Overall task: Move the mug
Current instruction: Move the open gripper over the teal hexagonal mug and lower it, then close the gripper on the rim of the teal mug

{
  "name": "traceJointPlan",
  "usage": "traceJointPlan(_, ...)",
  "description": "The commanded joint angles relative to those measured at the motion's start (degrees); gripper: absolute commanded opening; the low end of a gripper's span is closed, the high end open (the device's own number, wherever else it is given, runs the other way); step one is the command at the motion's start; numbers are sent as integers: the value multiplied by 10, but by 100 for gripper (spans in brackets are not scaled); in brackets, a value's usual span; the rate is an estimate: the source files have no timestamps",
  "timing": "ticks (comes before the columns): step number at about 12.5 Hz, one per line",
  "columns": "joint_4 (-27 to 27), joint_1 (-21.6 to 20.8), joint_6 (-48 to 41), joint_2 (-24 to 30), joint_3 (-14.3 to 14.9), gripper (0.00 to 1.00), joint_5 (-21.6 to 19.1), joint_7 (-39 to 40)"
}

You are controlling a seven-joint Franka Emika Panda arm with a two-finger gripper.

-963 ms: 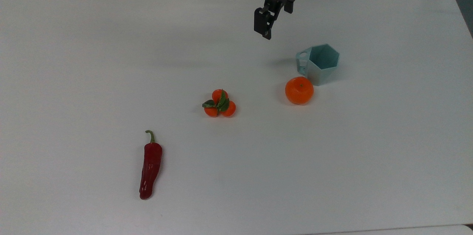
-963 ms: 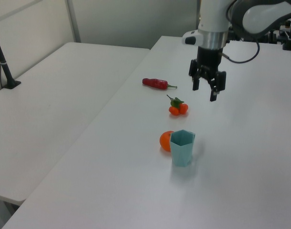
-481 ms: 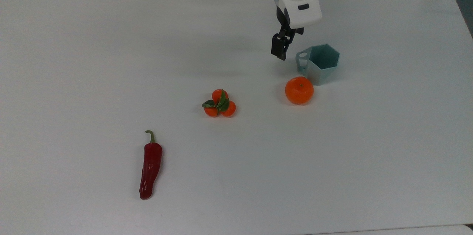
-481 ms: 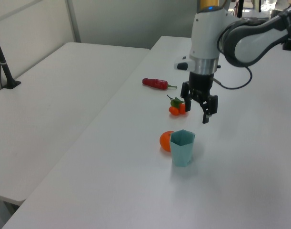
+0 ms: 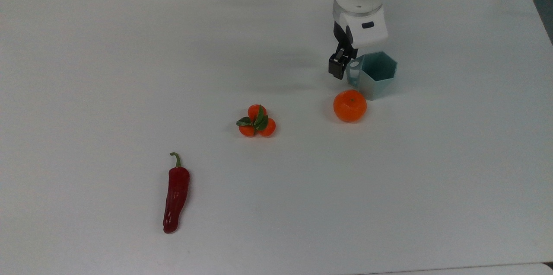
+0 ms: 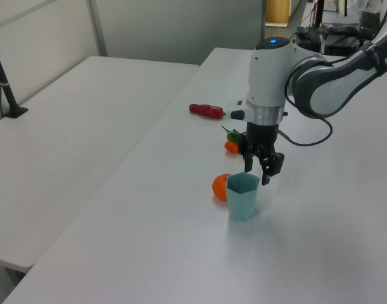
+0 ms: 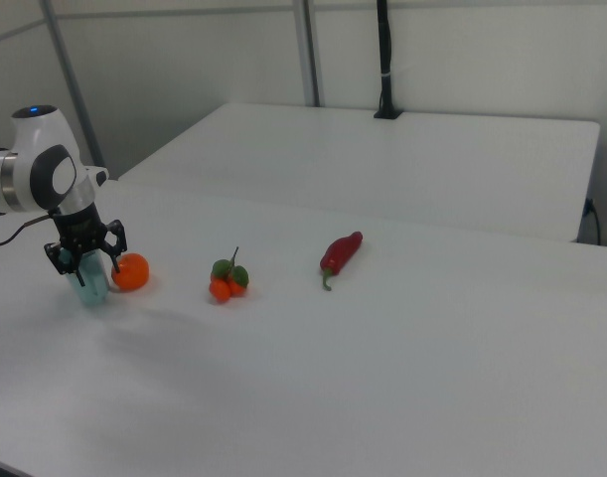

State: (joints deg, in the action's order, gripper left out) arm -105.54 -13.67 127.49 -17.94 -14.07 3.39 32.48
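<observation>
Jaws (image 6: pixel 263 172) spread apart and empty, and over the last second I've watched them swing across the table (image 5: pixel 129 50) and drop from well clear of the mug (image 5: pixel 374 74) to right at its rim. In the top view one black finger (image 5: pixel 336 65) now sits just outside the handle side of the mug, at the top view's left of it; in the left view the two fingers hang just above the far edge of the rim, so I judge they're lining up to straddle the wall near the handle. I can't tell whether anything touches yet.

Working outward from the mug: it stands upright on the table, unmoved, with the orange (image 5: pixel 350 105) just beside it. A cluster of small oranges with leaves (image 5: pixel 257 121) lies further off, and the red pepper (image 5: pixel 176 193) is well apart beyond that.

So I read the approach as nearly done; what's left is a short descent, a close on the wall, then the lift. The orange sits close enough that a sideways nudge could roll it.
</observation>
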Motion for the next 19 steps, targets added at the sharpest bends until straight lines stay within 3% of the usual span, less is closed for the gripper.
traceJointPlan(1,-3,-2,12,-3,-6,44,13,-15)
traceJointPlan(6,-2,-1,12,-7,-15,23,13,-15)
traceJointPlan(8,-3,-1,11,-7,-15,0,12,-15)
traceJointPlan(19,-1,7,-34,60,-16,0,-5,-54)
